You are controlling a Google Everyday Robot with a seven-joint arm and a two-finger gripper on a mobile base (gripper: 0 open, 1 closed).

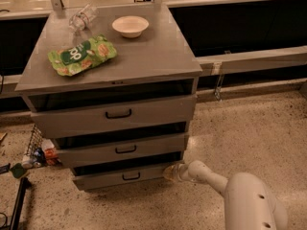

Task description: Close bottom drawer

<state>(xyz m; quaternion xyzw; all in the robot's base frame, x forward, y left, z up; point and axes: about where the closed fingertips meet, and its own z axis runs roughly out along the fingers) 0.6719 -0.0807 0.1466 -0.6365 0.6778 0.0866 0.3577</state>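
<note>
The bottom drawer point(120, 176) is the lowest of three grey drawers in the cabinet, with a small black bar handle point(130, 176). Its front sits only slightly out, close to the cabinet face, with a thin dark gap above it. My gripper point(171, 172) is at the end of the white arm point(211, 178) and presses against the right end of the drawer's front. The middle drawer point(122, 149) and the top drawer point(117, 114) stand above it, each a little ajar.
On the cabinet top point(158, 61) lie a green snack bag point(81, 55), a white bowl point(130, 26) and a tipped clear bottle point(81, 18). A wire rack with small items point(36, 152) stands at the cabinet's lower left. Speckled floor point(254, 133) stretches right.
</note>
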